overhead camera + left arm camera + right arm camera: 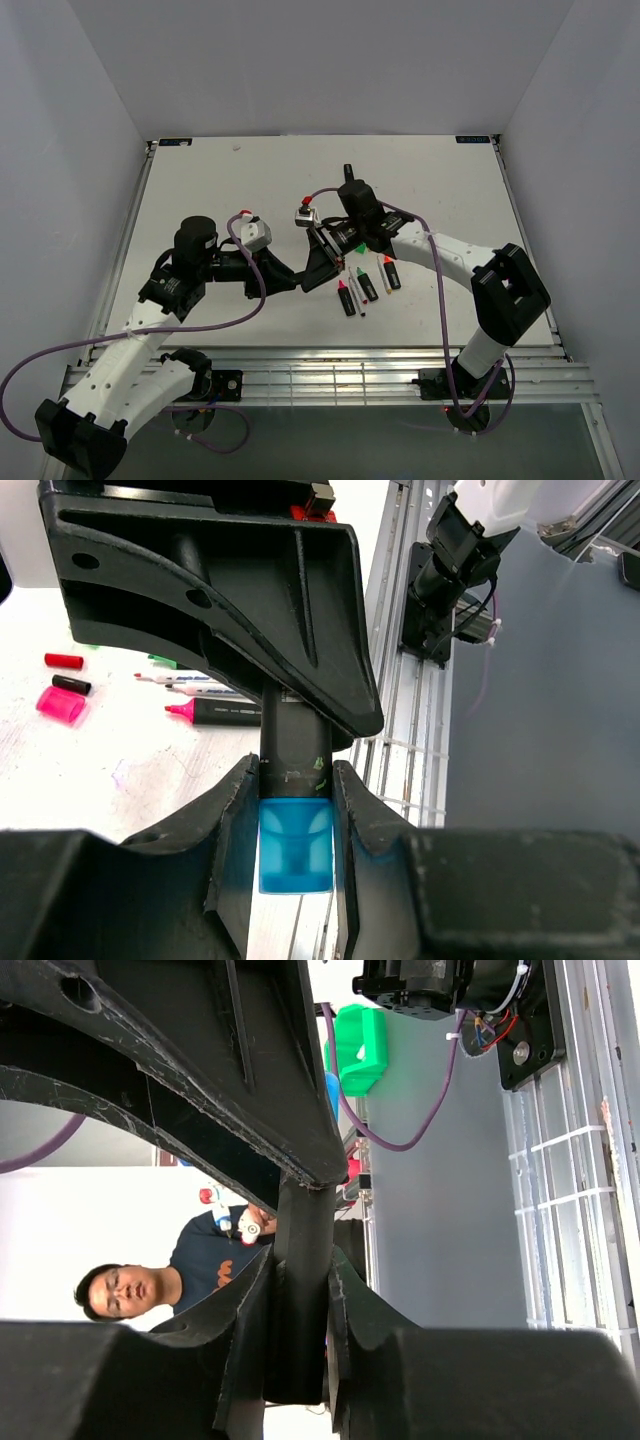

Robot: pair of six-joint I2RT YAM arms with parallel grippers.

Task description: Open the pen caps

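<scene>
In the top view, the left claw (297, 276) and the right claw (322, 266) meet tip to tip above the bench (220, 190). The step in hand looks like passing one marker from the left claw to the right one. The cap itself is hidden there by the claws. A row of markers (367, 283) lies on the bench just past the right claw, on the side away from the left one.

In the left wrist view, the left claw is narrow and clamps the blue cap (295, 848) between its two fingers (232, 830). The black marker body (293, 742) runs straight out from the cap, away from this claw and into the right claw. No gap shows where cap meets body, so the cap appears not yet off. Off to the left of the claw, a pink cap (60, 705), a red cap (63, 661) and a black cap (72, 684) lie loose on the bench. They are near thin white pens (190, 685) and a pink-tipped marker (225, 712).

In the right wrist view, the right claw is narrow too, with a finger pressing each side of the marker body. The blue cap cannot be seen from here.

The next move likely calls for the left claw to open and let go while the right claw keeps hold of the marker.
</scene>
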